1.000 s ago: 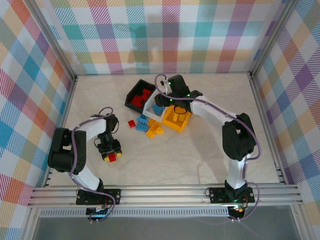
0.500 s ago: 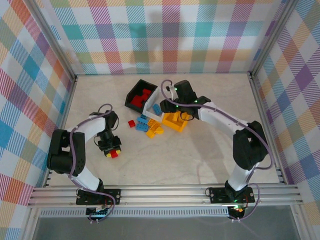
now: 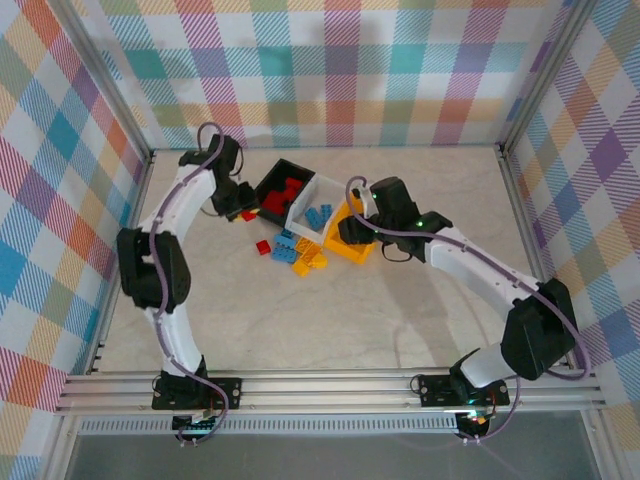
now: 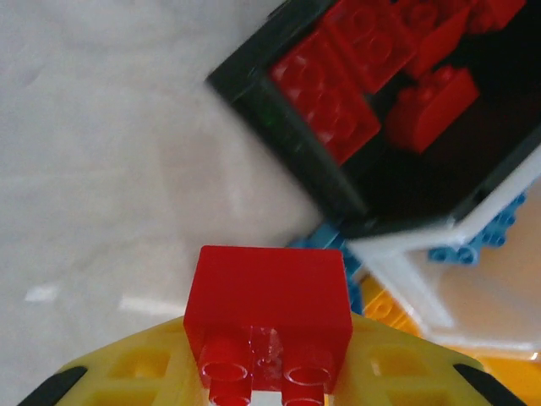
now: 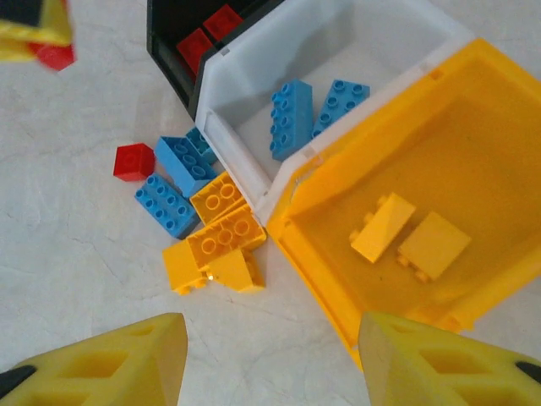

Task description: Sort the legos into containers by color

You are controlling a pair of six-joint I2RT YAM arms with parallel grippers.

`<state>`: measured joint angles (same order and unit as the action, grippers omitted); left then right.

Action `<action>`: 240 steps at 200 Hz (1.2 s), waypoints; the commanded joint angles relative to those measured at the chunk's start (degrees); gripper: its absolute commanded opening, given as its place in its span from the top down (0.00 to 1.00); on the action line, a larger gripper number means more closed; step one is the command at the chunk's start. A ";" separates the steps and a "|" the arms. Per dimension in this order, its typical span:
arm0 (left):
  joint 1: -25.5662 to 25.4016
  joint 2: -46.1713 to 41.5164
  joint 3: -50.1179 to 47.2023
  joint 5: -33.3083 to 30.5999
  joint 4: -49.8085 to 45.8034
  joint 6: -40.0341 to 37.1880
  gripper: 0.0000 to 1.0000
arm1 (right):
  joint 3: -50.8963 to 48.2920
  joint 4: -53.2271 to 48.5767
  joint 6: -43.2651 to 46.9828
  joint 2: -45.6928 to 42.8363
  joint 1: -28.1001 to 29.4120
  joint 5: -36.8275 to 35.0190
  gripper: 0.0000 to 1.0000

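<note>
Nearest on the table (image 3: 330, 320) is a small heap of unsorted pieces, lying just left of the yellow bin (image 5: 334, 317) and against the near side of the white bin (image 5: 241, 156). In it, a loose red brick (image 5: 133, 161) sits a little apart on the left. Beside that brick are loose blue bricks (image 5: 169, 203), one of them tucked against the white wall. A cluster of loose yellow-orange bricks (image 5: 224, 237) touch one another on the near side.

The right gripper (image 5: 270, 364) hangs over the left edge of the yellow bin. Its jaws are spread wide with nothing between them.

The three bins stand in a slanting row, wall against wall. The yellow bin is nearest and furthest right, and holds two sorted yellow-orange bricks (image 5: 410, 237) lying side by side. The white bin is in the middle and holds two sorted blue bricks (image 5: 292, 118). The black bin (image 4: 279, 127) is farthest and furthest left, with several sorted red bricks (image 4: 372, 76) inside.

The left gripper (image 3: 244, 211) is just left of the black bin. Its jaws are pinching a held red brick (image 4: 268, 292) with the studs facing the wrist camera. That brick is above bare table, just outside the black wall.
</note>
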<state>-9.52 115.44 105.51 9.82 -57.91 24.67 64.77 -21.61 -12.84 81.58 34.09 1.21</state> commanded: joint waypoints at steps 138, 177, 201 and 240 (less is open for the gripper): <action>-4.01 24.59 32.39 5.44 -3.98 5.39 0.50 | -3.08 -2.56 1.94 -2.57 0.02 1.86 0.41; -4.28 22.39 32.26 6.17 -4.55 4.93 0.46 | -3.29 -2.21 1.50 -2.47 0.10 2.72 0.41; -4.54 18.78 31.43 4.04 -7.61 2.20 0.45 | -3.81 -1.61 0.82 -2.38 0.10 3.35 0.41; -4.54 5.05 14.39 -0.52 -6.42 -1.35 0.43 | -4.74 0.32 -1.12 -1.31 0.69 4.15 0.40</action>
<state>-13.76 132.79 128.57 12.40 -62.78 26.41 60.82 -23.00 -12.27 78.83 34.17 3.79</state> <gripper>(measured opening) 0.565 0.594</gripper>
